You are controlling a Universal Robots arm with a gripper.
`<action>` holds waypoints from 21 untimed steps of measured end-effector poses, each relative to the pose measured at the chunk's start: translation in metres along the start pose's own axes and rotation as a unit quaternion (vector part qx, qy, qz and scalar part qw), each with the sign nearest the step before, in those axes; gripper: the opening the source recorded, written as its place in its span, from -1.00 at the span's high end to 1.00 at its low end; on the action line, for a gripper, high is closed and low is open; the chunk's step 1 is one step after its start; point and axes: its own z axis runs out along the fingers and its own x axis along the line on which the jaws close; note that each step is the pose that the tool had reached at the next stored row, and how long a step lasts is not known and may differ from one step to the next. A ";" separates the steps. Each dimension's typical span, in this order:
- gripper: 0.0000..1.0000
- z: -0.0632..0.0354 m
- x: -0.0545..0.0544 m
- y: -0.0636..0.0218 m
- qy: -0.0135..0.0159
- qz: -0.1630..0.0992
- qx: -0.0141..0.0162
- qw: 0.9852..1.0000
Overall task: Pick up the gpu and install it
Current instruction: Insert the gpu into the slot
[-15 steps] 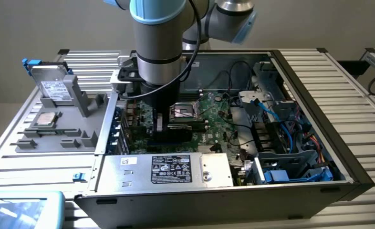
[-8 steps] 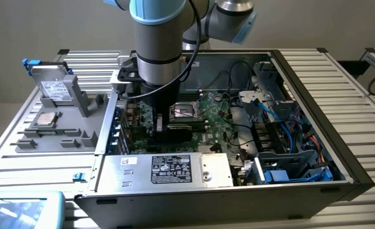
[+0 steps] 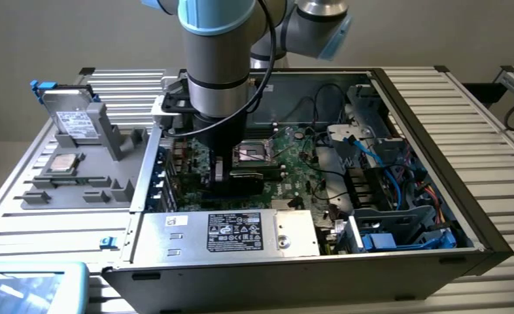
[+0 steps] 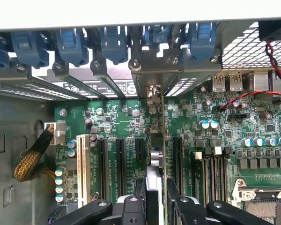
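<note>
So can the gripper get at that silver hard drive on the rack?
Probably not as things stand. The gripper is down inside the computer case, shut on the gpu over the motherboard. The hard drive stands outside the case wall, on the exterior view's left.

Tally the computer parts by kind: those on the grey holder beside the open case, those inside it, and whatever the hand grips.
silvery hard drive with white label, standing upright: 1
square silver processor chip, lying flat: 1
thin green expansion card, gripped edge-on in the hand: 1
large green motherboard: 1
silvery power supply box with black label: 1
Total: 5
</note>
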 end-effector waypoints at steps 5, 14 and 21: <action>0.43 0.0000 0.000 -0.0011 0.000 0.000 -0.001 1.000; 0.43 0.0002 0.000 -0.0016 -0.001 0.000 0.000 1.000; 0.43 0.0002 0.000 -0.0016 -0.001 0.000 0.000 1.000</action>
